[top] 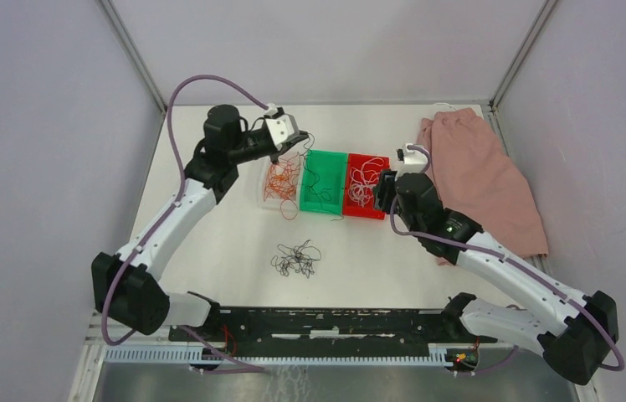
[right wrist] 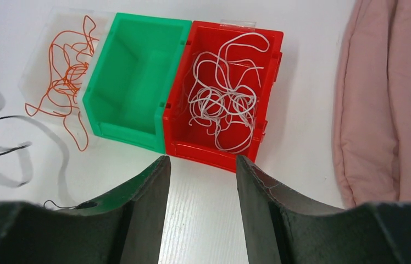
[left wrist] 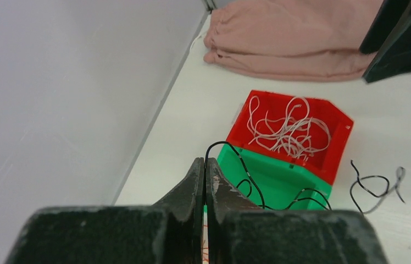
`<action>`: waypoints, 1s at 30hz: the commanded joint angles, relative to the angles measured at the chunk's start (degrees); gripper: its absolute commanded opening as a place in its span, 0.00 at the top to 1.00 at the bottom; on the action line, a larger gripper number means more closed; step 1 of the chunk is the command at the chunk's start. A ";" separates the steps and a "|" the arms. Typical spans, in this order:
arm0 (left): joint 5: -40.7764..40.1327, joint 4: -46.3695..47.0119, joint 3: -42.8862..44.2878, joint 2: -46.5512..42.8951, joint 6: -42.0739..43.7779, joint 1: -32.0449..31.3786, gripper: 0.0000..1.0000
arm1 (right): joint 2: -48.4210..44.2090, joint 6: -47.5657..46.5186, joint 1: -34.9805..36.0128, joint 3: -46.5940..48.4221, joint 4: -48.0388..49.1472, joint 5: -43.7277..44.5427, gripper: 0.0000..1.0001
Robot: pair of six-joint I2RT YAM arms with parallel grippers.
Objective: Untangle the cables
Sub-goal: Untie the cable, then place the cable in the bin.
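Sorting step: my left fingers [left wrist: 200, 175] pinch a black wire [left wrist: 244, 165] over the green bin [left wrist: 280, 175]. My right fingers [top: 382, 191] stand parted, holding nothing. The loose cables [top: 295, 258] lie centre-frame on the tabletop [top: 226, 251]. Next, I judge, comes release into the bin.

The white table [top: 209, 251] carries a green bin [top: 324, 182] toward its far side, with a red bin [top: 366, 186] touching the green bin's right side and a clear tray [top: 280, 177] touching its left. Right of the green bin, beyond the red one, a pink cloth [top: 481, 176] lies crumpled along the table's right edge. On the bare tabletop nearer the arm bases than the green bin, and well apart from it, lies a loose clump of black cables [top: 296, 258].
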 commanded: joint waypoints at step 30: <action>-19.83 7.21 10.70 22.43 33.18 -7.15 0.97 | -8.59 1.02 -0.74 -2.53 -2.09 1.44 0.45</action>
